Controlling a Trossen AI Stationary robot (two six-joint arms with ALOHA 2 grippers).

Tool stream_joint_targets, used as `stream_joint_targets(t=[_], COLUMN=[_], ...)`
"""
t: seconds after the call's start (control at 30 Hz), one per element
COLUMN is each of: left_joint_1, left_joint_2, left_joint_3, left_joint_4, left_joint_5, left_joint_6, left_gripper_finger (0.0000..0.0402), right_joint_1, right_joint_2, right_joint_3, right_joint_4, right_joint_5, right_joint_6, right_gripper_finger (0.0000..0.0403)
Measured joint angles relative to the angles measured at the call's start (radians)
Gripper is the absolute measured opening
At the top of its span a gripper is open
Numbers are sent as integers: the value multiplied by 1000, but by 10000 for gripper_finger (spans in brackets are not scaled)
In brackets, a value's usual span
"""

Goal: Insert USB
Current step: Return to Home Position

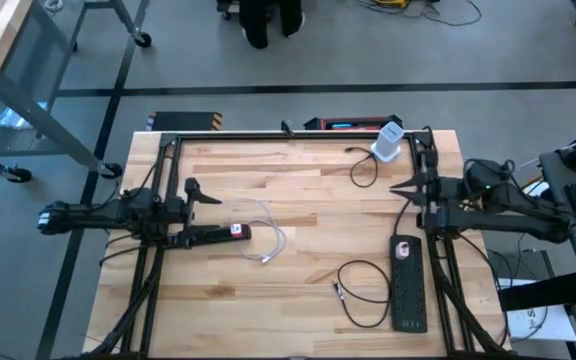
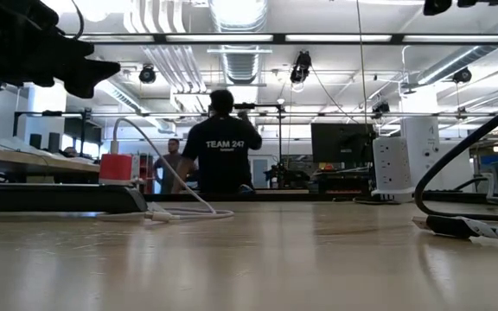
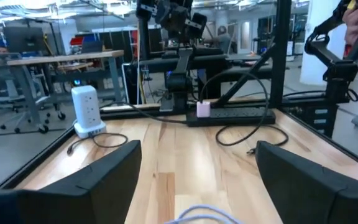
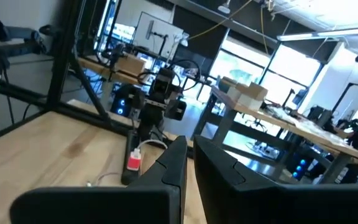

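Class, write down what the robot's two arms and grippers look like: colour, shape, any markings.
Both arms are dark, slim and jointed. The left arm ends in the left gripper, whose fingers are broad, flat, black wedges. The right arm ends in the right gripper, which tapers to a point from above; its fingers are the same black slabs. No markings show.
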Motion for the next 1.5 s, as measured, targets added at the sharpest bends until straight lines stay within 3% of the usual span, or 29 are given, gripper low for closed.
stream_joint_targets(t=[0.3,0.57,0.9,1.07,1.23,1.5], left_joint_1=[0,-32,-217,-314,-352,-352], left_joint_2=[-18,-19,16,35,54,85], left_joint_3=[-1,-74,-78,-79,-79,-79], left_joint_4=[0,84,89,104,103,107], left_joint_5=[-122,-124,-284,-378,-383,-380], left_joint_6=[-1,-25,-27,-27,-52,-56], left_gripper_finger=[291,292,276,272,275,266], right_joint_1=[0,0,1,3,28,144], right_joint_2=[-136,-256,-280,-276,-278,-275], right_joint_3=[0,-24,-174,-345,-460,-536], right_joint_4=[-115,-152,-172,1,181,194], right_joint_5=[-1,3,106,105,104,105], right_joint_6=[10,-12,135,232,273,268], right_gripper_finger=[18,18,18,18,18,18])
